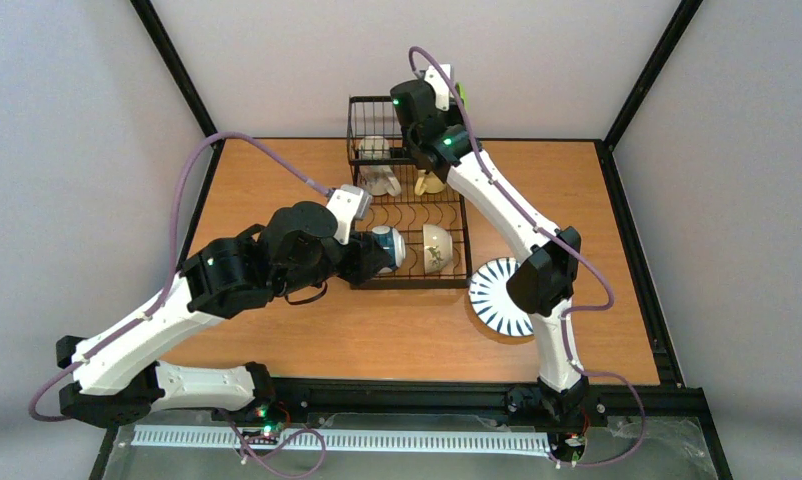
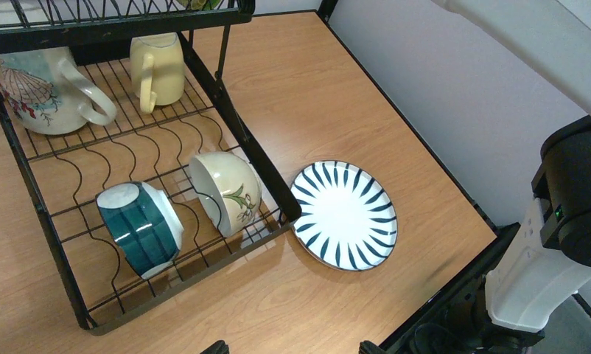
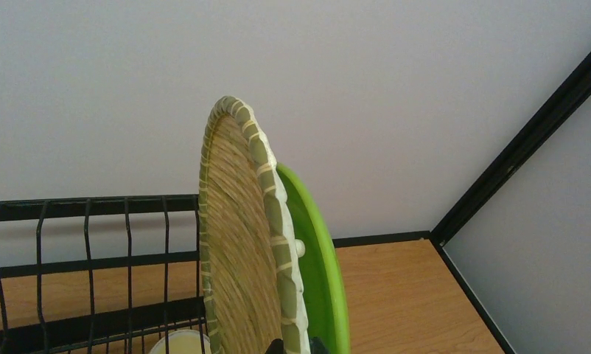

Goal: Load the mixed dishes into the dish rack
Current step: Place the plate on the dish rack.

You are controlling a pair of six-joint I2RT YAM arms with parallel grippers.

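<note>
Starting at the left: left gripper (image 1: 365, 258) spread wide and empty, poised over the near-left corner of the dish rack (image 2: 237, 125), above the teal-and-white bowl (image 2: 141, 228), which is tipped on edge in the plate slots. Farther back, at the rack's far end, white mug (image 2: 35, 92) with a shell print. Just right of the teal one, cream bowl (image 2: 230, 192) with a leaf motif, also tipped on edge; behind it, cream-yellow mug (image 2: 163, 66). Farther right and high above the rack's far end, right gripper (image 3: 296, 346) pinched tight on the bottom rim of the lime-green plate (image 3: 318, 258), held upright and edge-on, a straw-textured disc (image 3: 237, 243) flat against its face; one piece or two, cannot tell. Rightmost, striped white plate (image 2: 344, 214) flat on the table (image 2: 337, 88), just beside the rack's near-right corner.

Likely step: seating the green plate. Bring it down edge-first into the right end of the rack's upper basket, upright, clear of the yellow mug below and the basket wires. Let go only once the rim rests in the wire. Hold the left arm out of the path.

Count: two mugs, two bowls, two plates, one woven disc, one rack, two grippers.
</note>
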